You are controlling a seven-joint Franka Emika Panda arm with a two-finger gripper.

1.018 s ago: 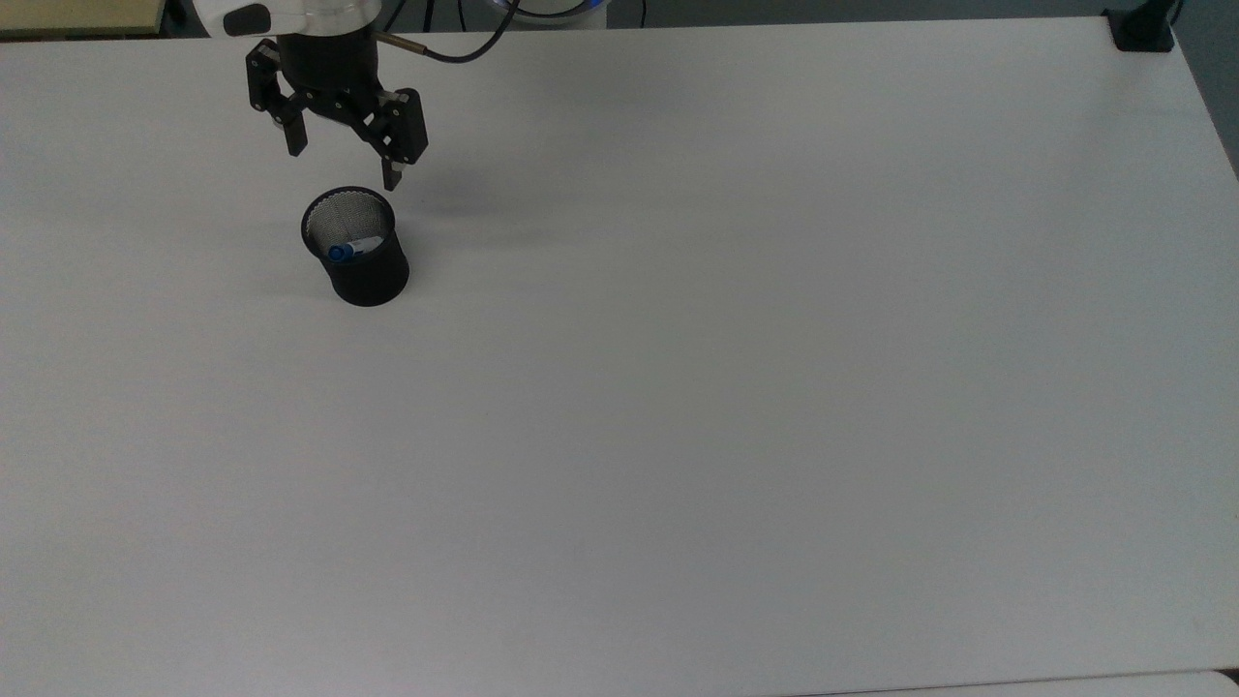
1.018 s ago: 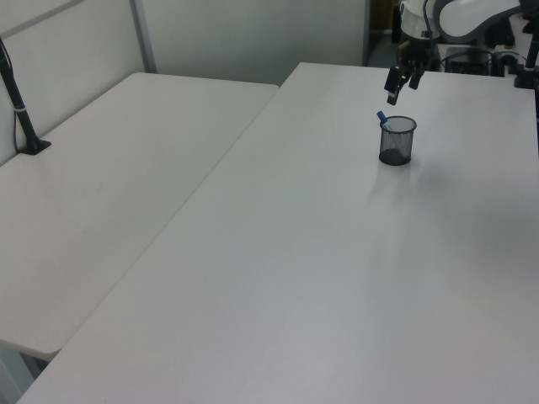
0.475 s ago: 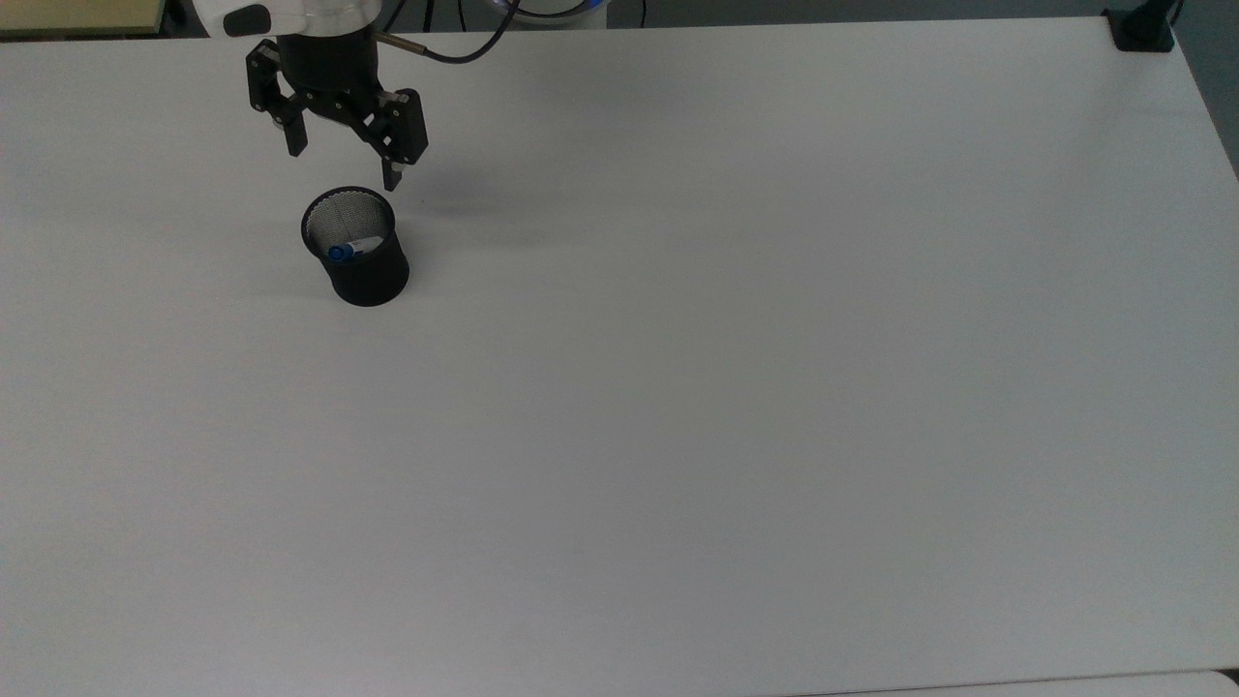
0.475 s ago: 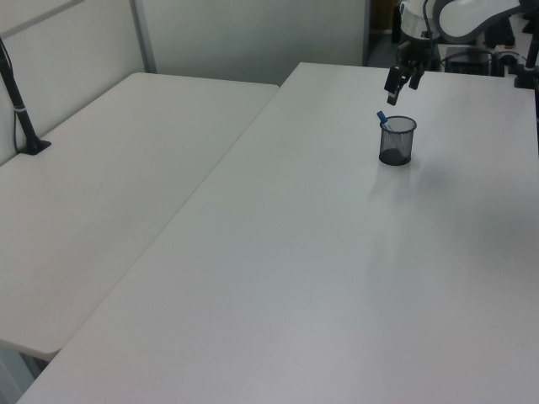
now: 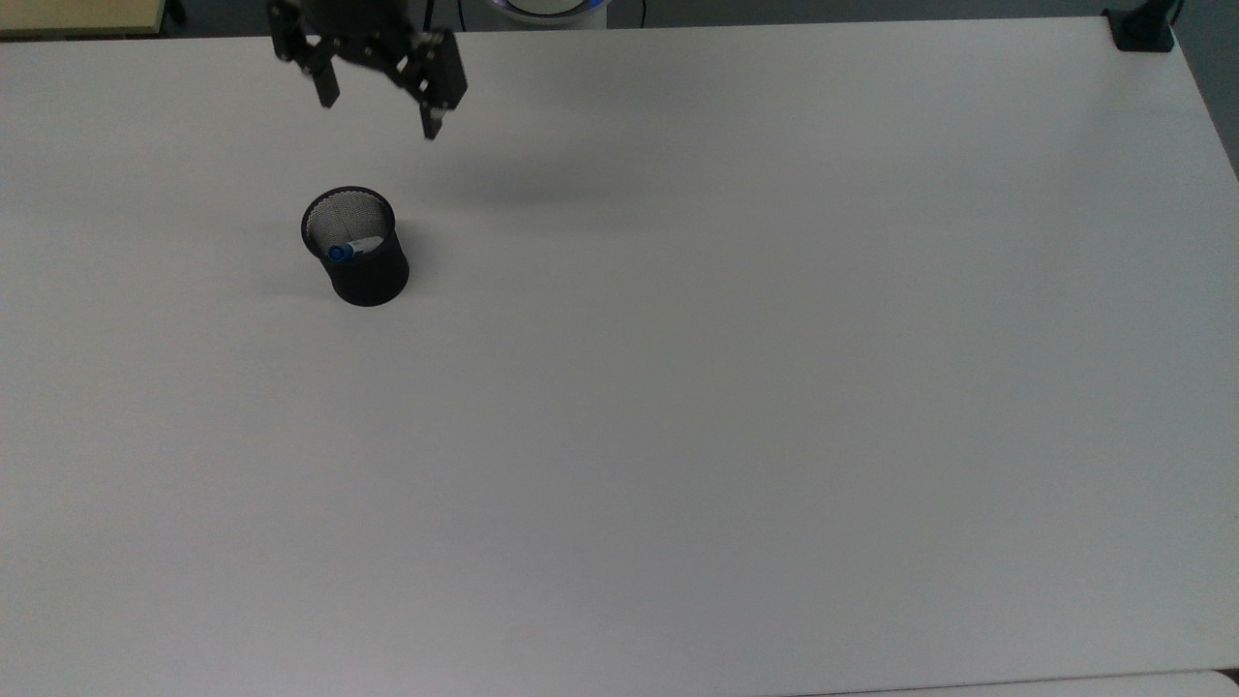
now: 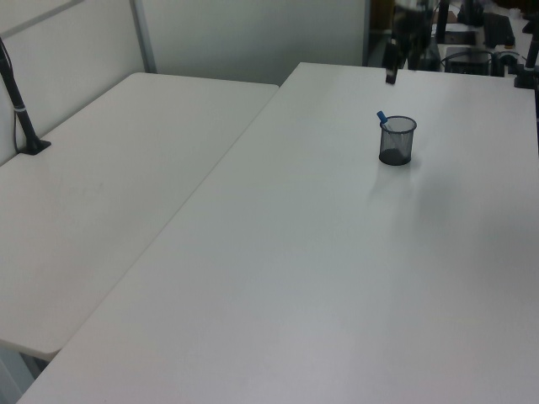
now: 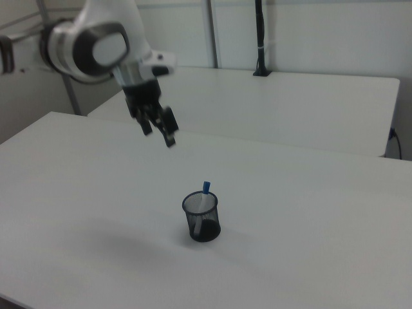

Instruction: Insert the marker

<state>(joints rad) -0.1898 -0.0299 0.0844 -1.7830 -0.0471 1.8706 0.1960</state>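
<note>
Top view: marker [image 5: 341,251] (in cup [image 5: 366,276]) below fingers [image 5: 433,121].

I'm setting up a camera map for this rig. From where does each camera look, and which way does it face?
Top view: high above, looking down on the white table; the open claw at the upper edge.
Left view: beside the table, looking along it toward the black mesh cup; the claw beyond it.
Right view: opposite side, facing the arm and claw.
All share the cup holding the marker.

A large white table [image 5: 736,407] spans the room, and a second white table [image 6: 101,194] stands just beside it. Pale partition walls [image 6: 253,38] rise behind, and a black post [image 7: 259,38] stands at that second table's far edge.
</note>
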